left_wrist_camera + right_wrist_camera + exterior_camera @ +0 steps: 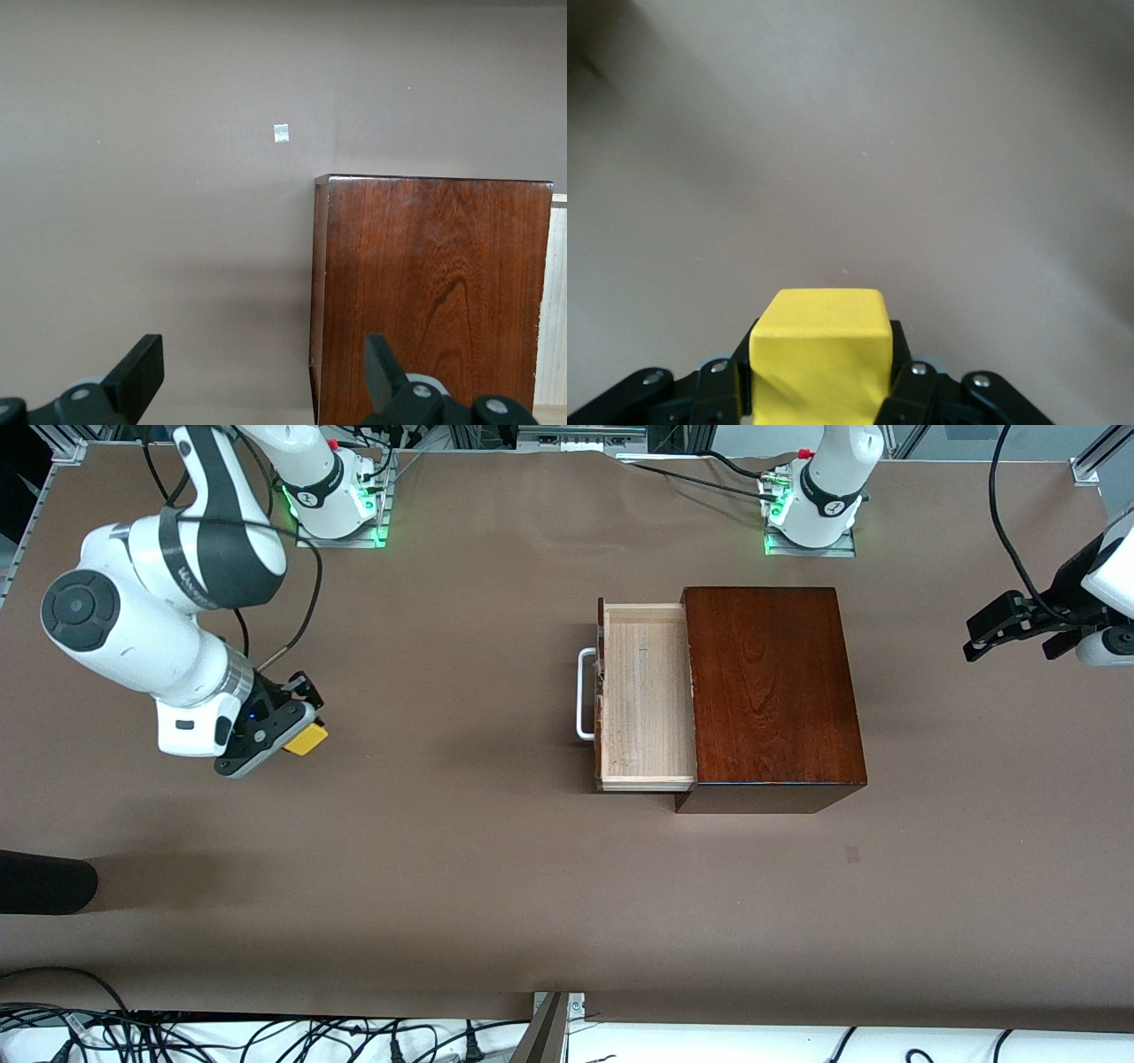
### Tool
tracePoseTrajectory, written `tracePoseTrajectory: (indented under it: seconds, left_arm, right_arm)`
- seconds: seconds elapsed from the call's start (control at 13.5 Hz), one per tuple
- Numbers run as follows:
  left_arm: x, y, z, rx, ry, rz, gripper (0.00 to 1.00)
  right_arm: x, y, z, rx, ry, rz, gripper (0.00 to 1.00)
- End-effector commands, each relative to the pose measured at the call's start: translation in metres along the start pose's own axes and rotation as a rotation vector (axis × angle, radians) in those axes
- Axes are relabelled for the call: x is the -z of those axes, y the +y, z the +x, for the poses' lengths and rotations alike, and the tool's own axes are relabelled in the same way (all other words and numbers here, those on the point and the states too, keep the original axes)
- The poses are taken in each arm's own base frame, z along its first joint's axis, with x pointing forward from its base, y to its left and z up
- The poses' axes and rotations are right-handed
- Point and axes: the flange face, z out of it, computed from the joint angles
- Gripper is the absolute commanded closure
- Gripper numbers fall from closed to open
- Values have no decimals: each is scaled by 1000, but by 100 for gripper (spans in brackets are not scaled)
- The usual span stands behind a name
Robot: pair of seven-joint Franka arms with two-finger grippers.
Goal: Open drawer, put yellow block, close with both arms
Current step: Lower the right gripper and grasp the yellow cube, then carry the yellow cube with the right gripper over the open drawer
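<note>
The drawer [645, 695] is pulled open from the reddish-brown wooden box [771, 691]; its pale tray is empty and its white handle [583, 693] faces the right arm's end of the table. My right gripper [297, 731] is shut on the yellow block [306, 738], held over bare table at the right arm's end. The block fills the space between the fingers in the right wrist view [819, 354]. My left gripper [988, 638] is open and empty, up in the air at the left arm's end. In the left wrist view the gripper [262, 372] is over the table beside the box [434, 292].
A small pale patch [851, 855] lies on the brown table cover nearer the front camera than the box; it also shows in the left wrist view [281, 133]. A black object [44, 881] juts in at the right arm's end.
</note>
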Motion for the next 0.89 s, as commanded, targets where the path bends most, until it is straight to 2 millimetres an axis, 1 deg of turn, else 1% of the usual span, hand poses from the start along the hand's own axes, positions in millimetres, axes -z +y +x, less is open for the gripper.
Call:
tracePoseTrajectory:
  seconds: [0.0, 0.22, 0.3, 0.52, 0.59, 0.74, 0.81]
  left_arm:
    - [5, 0, 5, -15, 5, -24, 0]
    - [5, 1, 5, -15, 5, -24, 0]
    - [5, 1, 5, -15, 5, -24, 0]
    - [5, 1, 5, -16, 5, -22, 0]
    - [4, 2, 5, -18, 4, -22, 0]
    - [5, 1, 5, -16, 5, -22, 0]
    - [4, 1, 5, -15, 4, -24, 0]
  right_arm:
    - [21, -29, 22, 8, -5, 34, 90]
    - [39, -75, 48, 23, 12, 41, 93]
    - [42, -92, 56, 27, 19, 39, 93]
    - [46, -132, 77, 50, 26, 35, 93]
    - [44, -145, 83, 75, 13, 39, 93]
    - [51, -162, 93, 105, 16, 45, 93]
    - [51, -177, 98, 129, 18, 46, 93]
